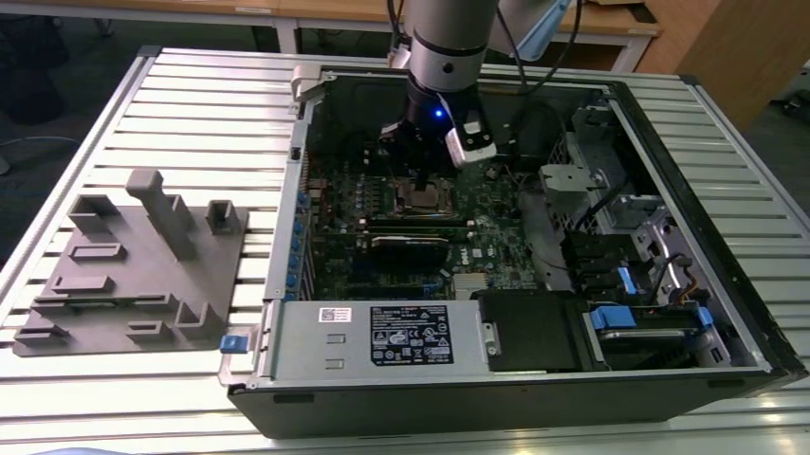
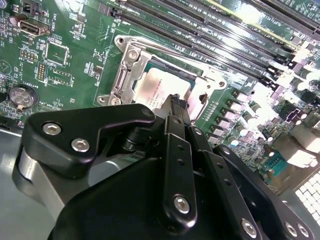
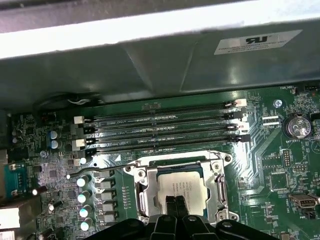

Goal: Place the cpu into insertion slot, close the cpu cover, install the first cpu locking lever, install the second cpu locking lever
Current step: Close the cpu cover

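We are looking at a robotics lab or test workshop; a robot arm (image 1: 446, 47) hangs over an open computer case (image 1: 506, 403) laid on its side on a slatted aluminium table (image 1: 190, 104), its green board (image 1: 355, 199) bared to the room. Beside the case lies a grey fixture block (image 1: 127, 265) with slots and posts; behind the table we see plain wooden desks (image 1: 620, 24).

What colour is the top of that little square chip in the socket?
Pale silvery-grey; the cpu shows best in the first wrist view.
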Controlling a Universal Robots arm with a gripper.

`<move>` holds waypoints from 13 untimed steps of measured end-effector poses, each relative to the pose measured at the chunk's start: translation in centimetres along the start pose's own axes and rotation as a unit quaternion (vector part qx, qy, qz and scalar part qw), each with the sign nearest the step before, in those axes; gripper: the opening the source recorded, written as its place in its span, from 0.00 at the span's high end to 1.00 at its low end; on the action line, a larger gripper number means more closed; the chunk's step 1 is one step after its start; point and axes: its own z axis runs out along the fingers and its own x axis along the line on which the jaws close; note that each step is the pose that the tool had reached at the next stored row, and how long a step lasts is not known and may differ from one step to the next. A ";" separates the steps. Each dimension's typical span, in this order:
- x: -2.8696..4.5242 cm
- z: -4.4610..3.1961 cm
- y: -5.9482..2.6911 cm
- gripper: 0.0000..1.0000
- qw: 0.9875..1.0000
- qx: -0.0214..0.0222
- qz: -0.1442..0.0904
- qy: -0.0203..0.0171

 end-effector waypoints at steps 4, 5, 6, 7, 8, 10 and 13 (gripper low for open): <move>0.00 0.01 0.00 0.89 1.000 0.000 -0.001 0.000; 0.00 0.01 0.00 0.89 1.000 0.000 -0.001 0.000; 0.00 0.01 0.00 0.89 1.000 0.000 -0.001 0.000; 0.00 0.01 0.00 0.89 1.000 0.000 -0.001 0.000; 0.00 0.01 0.00 0.89 1.000 0.000 -0.001 0.000; 0.05 0.01 0.00 0.89 1.000 0.000 -0.001 0.000; 0.08 0.01 -0.01 0.89 1.000 0.000 -0.001 0.000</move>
